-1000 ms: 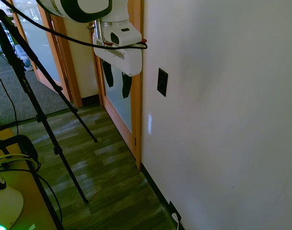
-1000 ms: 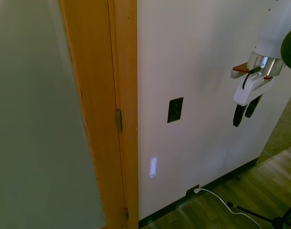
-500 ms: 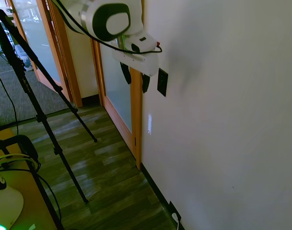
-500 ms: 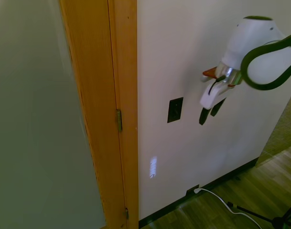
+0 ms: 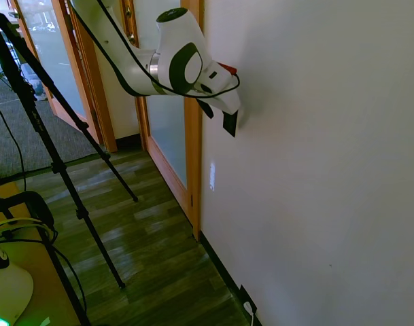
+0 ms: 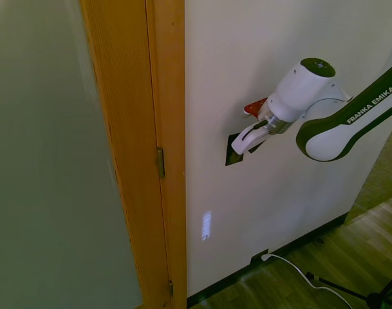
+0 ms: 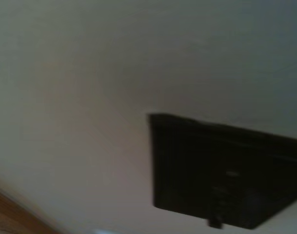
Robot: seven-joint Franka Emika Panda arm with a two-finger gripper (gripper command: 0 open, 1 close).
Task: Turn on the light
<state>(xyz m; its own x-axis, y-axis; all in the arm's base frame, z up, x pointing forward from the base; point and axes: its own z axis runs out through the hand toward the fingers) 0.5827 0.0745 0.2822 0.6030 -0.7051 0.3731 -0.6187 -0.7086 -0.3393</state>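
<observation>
No lamp shows in any view. The light's switch is a small black upright plate (image 5: pixel 230 126) on the white wall, just right of the wooden door frame. My gripper (image 5: pixel 220 117) is tilted in against the wall and covers the plate's upper part. One dark finger stands left of the plate and the other lies over it, so the gripper looks open. From the other side the white hand hides the upper right of the switch plate (image 6: pixel 232 156), with the gripper (image 6: pixel 242 149) at the plate. Up close and blurred, the wrist view shows the black switch plate (image 7: pixel 221 175).
A wooden door frame (image 5: pixel 193 156) with a frosted glass door stands immediately left of the switch. A black outlet plate with a white plug (image 5: pixel 246 302) sits low on the wall at the baseboard. Below is wood floor (image 5: pixel 152 251).
The arm swung from well clear of the wall toward it. The gripper tilted from hanging down to pointing at the wall and now covers part of the switch plate.
</observation>
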